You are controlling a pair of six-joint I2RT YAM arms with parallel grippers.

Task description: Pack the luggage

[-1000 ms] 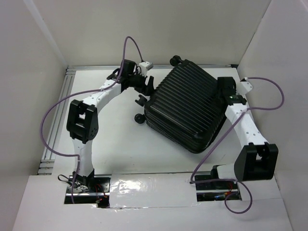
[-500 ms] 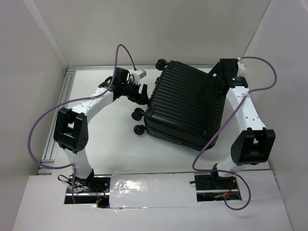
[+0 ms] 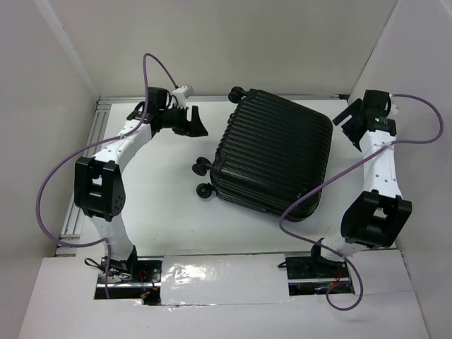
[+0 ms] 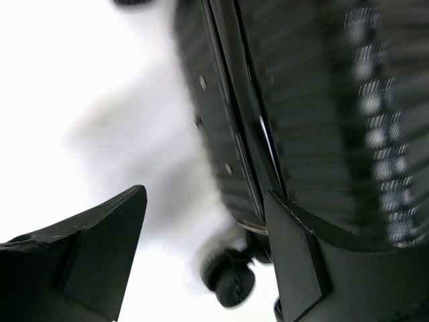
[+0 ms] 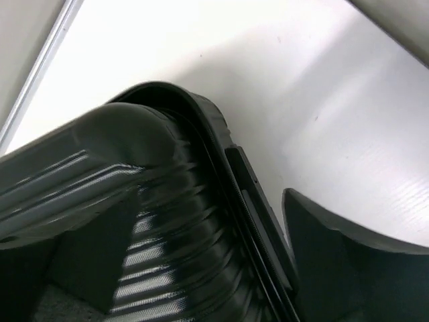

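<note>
Both arms backed off luggage (image 3: 272, 159), wheels toward 9 o'clock; L claw (image 3: 193, 122) at its 10, R claw (image 3: 347, 116) at 2 & nearer, both spread, empty.

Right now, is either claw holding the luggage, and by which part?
Nothing is held. The left claw and right claw both stand open, one at each side of the closed luggage.

A lab test cell — bare white panel walls (image 3: 233, 42), white table (image 3: 162, 205), aluminium rail (image 3: 68, 226), purple cables (image 3: 39, 208)
</note>
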